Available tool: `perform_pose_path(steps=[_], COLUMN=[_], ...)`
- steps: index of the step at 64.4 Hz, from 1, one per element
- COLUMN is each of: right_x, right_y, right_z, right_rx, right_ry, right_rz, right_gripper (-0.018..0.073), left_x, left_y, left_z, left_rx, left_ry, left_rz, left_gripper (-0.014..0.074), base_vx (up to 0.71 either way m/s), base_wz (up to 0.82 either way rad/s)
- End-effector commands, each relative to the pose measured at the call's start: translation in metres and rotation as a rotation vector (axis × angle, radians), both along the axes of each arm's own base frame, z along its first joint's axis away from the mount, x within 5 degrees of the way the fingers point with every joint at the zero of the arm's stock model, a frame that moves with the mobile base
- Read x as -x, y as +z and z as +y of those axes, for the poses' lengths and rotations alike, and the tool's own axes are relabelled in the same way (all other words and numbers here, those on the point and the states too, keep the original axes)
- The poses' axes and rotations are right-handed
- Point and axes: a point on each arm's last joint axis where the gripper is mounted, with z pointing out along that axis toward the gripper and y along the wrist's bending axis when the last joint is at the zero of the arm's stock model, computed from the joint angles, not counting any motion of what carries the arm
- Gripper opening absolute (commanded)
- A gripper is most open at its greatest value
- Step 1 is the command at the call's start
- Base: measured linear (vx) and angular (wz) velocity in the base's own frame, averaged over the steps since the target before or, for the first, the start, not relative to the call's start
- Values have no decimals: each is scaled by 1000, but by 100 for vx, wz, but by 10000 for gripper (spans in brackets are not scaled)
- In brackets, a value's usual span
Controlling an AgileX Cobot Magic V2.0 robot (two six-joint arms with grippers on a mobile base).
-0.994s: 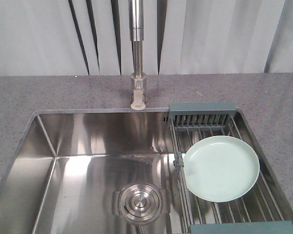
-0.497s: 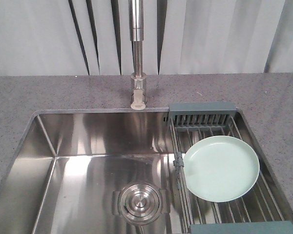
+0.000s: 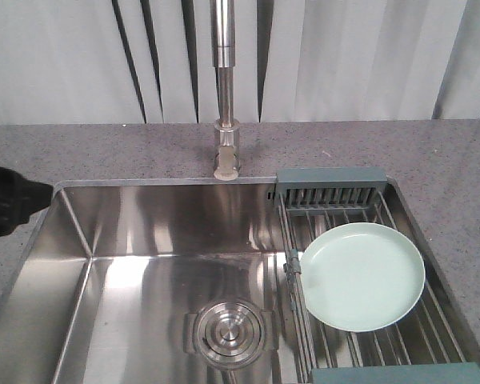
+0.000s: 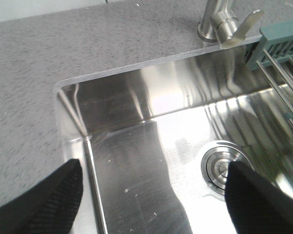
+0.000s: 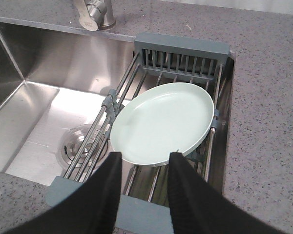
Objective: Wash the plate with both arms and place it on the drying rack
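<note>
the plate (image 5: 161,122) lies flat on the drying rack (image 5: 183,54) bars, over the sink's (image 3: 144,240) right side. my right gripper (image 5: 141,187) hangs just in front of its near rim, fingers apart, empty. my left gripper (image 4: 154,192), also spread and empty, sits over the basin's far left corner, well apart from it. the right arm is nearer.

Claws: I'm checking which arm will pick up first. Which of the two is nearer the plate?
The right claw. Its open fingers sit just short of the plate on the drying rack; the left claw faces the sink's far corner.
</note>
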Motion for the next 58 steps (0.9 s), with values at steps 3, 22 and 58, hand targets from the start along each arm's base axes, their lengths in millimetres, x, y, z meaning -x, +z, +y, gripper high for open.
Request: perform_pose_path(steps=[3,22,58], right_x=[-3,-3,-3], right_y=[12,12,12], right_z=[0,0,0], right_rx=[-17,-17,-17], right_ry=[-5,-5,-5], right_rz=[-74,-74,-74], right_gripper=[229,229,229], left_x=[-30,-88,-141], left_y=[13,-1,-37], left_z=[-9,1,-10], left_rx=[40,174,210], left_ry=[-36,-154,-484], left_rz=[-41,0,-250], left_gripper=[551,551,501], base_vx=[0,0,0], base_wz=[0,0,0])
